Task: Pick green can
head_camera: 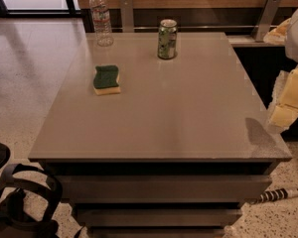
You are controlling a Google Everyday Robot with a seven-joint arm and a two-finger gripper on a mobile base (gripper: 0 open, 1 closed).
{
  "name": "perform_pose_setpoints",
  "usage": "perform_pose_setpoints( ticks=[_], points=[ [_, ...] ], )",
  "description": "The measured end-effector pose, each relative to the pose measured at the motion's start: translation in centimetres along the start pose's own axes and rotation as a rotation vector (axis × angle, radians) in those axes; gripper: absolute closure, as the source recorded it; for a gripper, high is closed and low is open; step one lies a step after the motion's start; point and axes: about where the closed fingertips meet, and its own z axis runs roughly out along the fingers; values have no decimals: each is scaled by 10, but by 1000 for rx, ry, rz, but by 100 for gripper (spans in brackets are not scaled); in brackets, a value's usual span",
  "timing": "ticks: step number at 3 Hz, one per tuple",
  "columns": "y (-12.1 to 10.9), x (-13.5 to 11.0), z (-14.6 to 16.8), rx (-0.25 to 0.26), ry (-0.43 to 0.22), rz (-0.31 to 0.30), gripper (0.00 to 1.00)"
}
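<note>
The green can [167, 39] stands upright near the far edge of the grey table [179, 118], a little right of the middle. It is green with white mottled markings and a silver top. My gripper [284, 112] is at the right edge of the view, beyond the table's right side and level with its middle. It is far from the can, to the can's right and nearer to me, and holds nothing that I can see.
A clear plastic water bottle [101, 18] stands at the far left corner. A green-and-yellow sponge [107, 79] lies flat on the left half. A black object [20, 202] sits on the floor at lower left, and a striped rod [278, 195] lies at lower right.
</note>
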Motion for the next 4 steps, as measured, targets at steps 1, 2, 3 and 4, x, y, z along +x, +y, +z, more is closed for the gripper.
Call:
perform_pose_setpoints(
  ticks=[1,2,3,4],
  points=[
    [0,0,0,0,0,0,0],
    [-36,8,-4,50,-36,44,0],
    [-83,15,-4,129,-146,142,0],
    [-119,16,17,180,-331,207,0]
  ],
)
